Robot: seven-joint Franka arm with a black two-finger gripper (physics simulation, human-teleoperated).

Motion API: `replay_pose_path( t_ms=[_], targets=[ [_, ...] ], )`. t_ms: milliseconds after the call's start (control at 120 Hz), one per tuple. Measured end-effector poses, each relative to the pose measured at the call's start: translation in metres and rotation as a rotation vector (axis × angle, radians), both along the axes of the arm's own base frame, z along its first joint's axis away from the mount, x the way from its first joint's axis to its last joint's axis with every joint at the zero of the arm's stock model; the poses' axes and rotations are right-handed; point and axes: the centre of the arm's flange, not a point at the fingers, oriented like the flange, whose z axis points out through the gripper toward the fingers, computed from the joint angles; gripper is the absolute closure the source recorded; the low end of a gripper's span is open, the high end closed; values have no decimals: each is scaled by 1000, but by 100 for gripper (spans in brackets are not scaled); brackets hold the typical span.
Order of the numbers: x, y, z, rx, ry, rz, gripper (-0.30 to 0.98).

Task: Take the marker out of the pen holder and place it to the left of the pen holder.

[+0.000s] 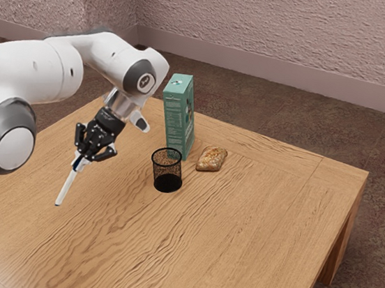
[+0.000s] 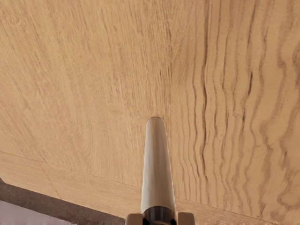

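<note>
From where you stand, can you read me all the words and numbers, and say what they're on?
There are none I can read.
Box: pale print on its side and a mark on its top, all too small to read.
Arm: a small mark on a round cap, too small to make out.
Marker, pen holder, bread: I can see no writing.

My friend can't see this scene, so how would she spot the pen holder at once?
On the wooden table, find the tall green box. Just in front of it, from the exterior camera, stands the pen holder. It's a round, open-topped black mesh cup, unlike the box or the lumpy brown bread roll.
</note>
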Motion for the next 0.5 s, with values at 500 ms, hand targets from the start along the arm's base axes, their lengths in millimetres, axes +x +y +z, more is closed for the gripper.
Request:
replay_pose_path(
  t_ms=[500],
  targets=[
    [-7, 11, -31, -1, 77, 40, 37]
  ],
)
